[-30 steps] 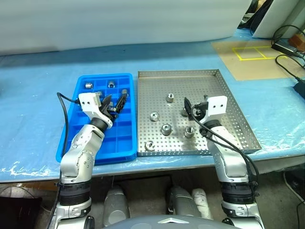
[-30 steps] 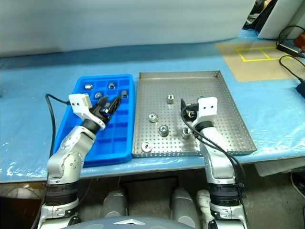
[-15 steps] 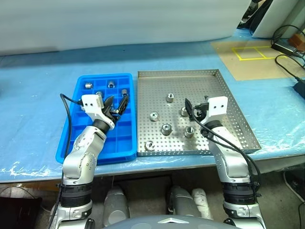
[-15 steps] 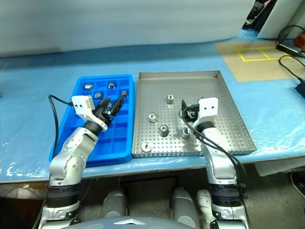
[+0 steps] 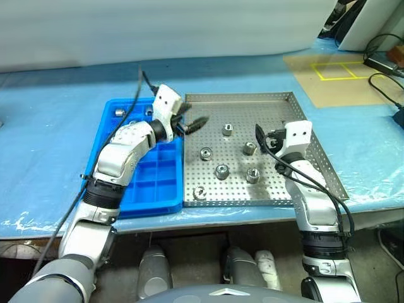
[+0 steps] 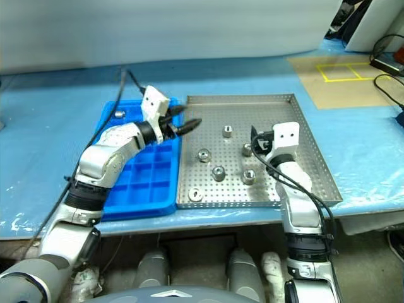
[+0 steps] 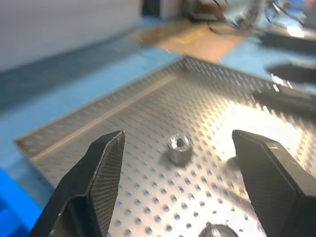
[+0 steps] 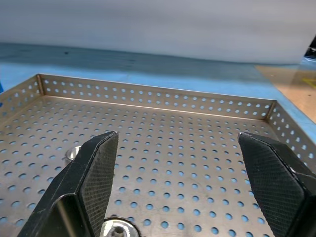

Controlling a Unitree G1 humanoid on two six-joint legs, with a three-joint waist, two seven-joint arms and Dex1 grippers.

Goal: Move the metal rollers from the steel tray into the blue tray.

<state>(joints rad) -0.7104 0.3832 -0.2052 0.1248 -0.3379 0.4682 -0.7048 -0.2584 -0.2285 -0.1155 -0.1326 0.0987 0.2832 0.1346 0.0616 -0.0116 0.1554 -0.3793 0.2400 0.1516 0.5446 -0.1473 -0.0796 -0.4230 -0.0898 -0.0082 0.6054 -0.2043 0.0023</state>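
your left tool [image 5: 192,124] hangs spread and empty over the far left corner of the large perforated silver steel tray [image 5: 303,136], pointing across it. the nearest small shiny hollow metal roller [image 7: 178,148] stands upright on its end, straight ahead between the fingers and a little beyond the tips. five more rollers [image 5: 221,171] lie scattered mid-tray. your right tool [image 5: 260,136] is also spread wide and empty, near the roller [image 5: 250,148] beside it. the bright blue compartmented plastic tray [image 5: 142,192] sits touching the steel tray's left rim, a few rollers already in its far cells. no readable writing anywhere.
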